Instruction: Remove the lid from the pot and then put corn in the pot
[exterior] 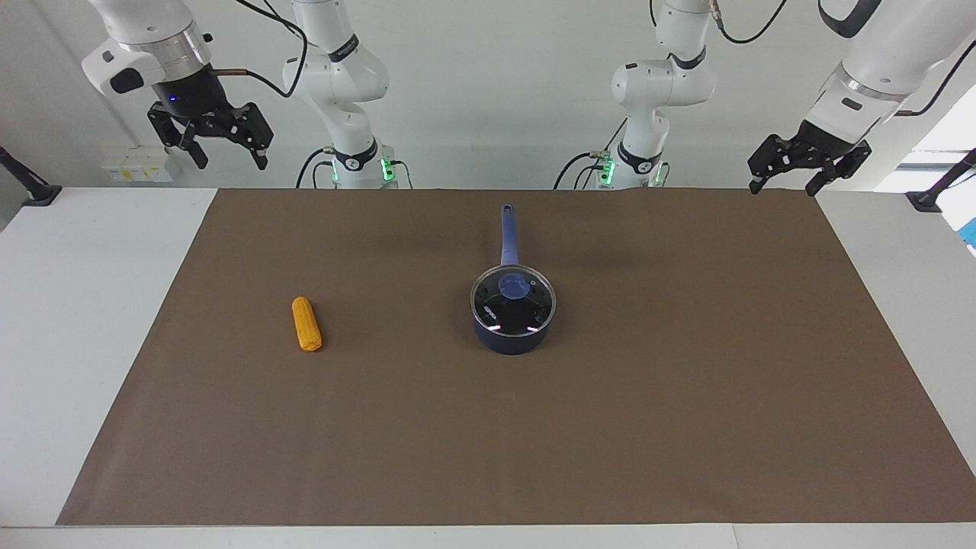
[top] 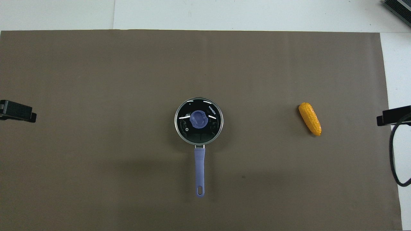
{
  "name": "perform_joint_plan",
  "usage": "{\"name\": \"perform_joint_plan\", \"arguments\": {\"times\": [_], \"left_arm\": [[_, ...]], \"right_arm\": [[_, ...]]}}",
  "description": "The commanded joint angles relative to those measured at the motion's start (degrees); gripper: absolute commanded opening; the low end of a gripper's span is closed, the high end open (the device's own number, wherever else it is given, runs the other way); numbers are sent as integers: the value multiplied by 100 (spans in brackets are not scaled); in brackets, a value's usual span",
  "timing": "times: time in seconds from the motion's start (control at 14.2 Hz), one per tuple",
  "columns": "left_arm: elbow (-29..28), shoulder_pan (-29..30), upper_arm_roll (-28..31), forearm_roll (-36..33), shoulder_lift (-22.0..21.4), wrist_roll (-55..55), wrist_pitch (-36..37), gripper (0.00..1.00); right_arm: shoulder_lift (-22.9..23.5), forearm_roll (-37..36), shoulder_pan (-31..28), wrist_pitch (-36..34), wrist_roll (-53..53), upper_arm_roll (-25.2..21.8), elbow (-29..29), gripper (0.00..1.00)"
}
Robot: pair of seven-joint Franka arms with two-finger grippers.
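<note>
Both pincers — right gripper [exterior: 223, 149], left gripper [exterior: 793, 174] — hung spread apart, empty; lid [exterior: 512, 302] sat on pot [exterior: 509, 339], corn [exterior: 306, 324] untouched — nothing done.

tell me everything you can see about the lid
The lid is a round disc of clear glass with a thin metal rim, a blue knob at its centre and small white lettering near the edge. It sits flat and closed on the dark blue pot, covering the whole opening, with the black inside showing through. The pot stands mid-mat, its long handle pointing toward the robots. Only the pot touches the lid; both grippers hang high at the table's ends, away from it.
</note>
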State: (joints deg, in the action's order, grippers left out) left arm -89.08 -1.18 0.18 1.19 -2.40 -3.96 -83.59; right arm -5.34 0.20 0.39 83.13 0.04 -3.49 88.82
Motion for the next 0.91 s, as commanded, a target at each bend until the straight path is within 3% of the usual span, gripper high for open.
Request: {"name": "perform_joint_plan", "arguments": {"times": [0.0,0.84], "left_arm": [[40,-66,26,-76,-24,1,159,100],[-74,-233,26,-76,-33,80,80,100]], "right_arm": [[-72,-29,-30,89,66,50,92,100],[-72,-29,-21,80,66,59,92,100]]}}
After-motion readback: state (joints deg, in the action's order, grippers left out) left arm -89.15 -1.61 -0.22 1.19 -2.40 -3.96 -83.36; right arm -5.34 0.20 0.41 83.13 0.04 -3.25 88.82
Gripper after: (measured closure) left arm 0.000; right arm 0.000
